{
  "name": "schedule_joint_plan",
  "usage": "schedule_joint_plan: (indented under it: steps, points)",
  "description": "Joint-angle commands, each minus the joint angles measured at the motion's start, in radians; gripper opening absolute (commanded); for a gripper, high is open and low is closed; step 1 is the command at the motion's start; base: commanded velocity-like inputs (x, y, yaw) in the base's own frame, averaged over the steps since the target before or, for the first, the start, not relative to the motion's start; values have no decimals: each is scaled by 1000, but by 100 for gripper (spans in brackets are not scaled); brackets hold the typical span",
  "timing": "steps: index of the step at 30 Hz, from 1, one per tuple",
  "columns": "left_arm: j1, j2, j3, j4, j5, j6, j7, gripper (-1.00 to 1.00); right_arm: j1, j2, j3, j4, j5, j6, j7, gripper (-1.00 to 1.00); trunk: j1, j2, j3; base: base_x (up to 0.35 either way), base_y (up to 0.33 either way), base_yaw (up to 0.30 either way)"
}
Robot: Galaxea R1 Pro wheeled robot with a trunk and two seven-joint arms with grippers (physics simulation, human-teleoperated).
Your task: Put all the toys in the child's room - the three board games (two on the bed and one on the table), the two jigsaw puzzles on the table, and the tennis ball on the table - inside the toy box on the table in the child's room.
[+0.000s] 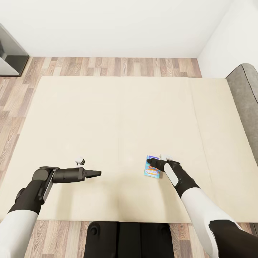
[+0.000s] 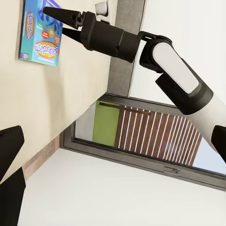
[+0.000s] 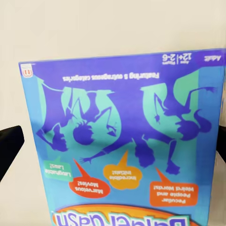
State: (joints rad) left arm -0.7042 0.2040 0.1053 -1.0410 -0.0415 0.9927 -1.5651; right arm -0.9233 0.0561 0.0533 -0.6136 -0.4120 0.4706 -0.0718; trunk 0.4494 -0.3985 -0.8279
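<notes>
Right gripper point(image 1: 153, 163) over the blue game point(image 1: 152, 171)

Fingers spread, nothing clamped; game lies lower right of centre on the bed point(image 1: 107, 118). Left gripper point(image 1: 96, 174) looks open, idle. Nothing visibly boxed yet.

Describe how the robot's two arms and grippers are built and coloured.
Both arms have glossy white shells on the upper segments, then black jointed forearms and wrists. The left gripper ends in slim, black, tapering pointed fingers on a dark cylindrical wrist. The right gripper has the same black wedge-shaped fingers, with a small white block lying on the bed behind it. No cables or markings show.
</notes>
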Motion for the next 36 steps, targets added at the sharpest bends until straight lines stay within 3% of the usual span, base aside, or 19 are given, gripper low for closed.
schedule_joint_plan:
  steps: [1,29,36]
  points:
    - [0,0,1,-1,-5,10,-6,100,0,0,4,-2,-10,3,-8,100,1,-2,-1,0,0,0]
    - [0,0,1,-1,-5,10,-6,100,0,-3,3,0,-13,9,-7,100,1,-2,-1,0,0,0]
    - [0,0,1,-1,-5,10,-6,100,0,-4,3,2,-19,14,48,100,1,-2,-1,0,0,0]
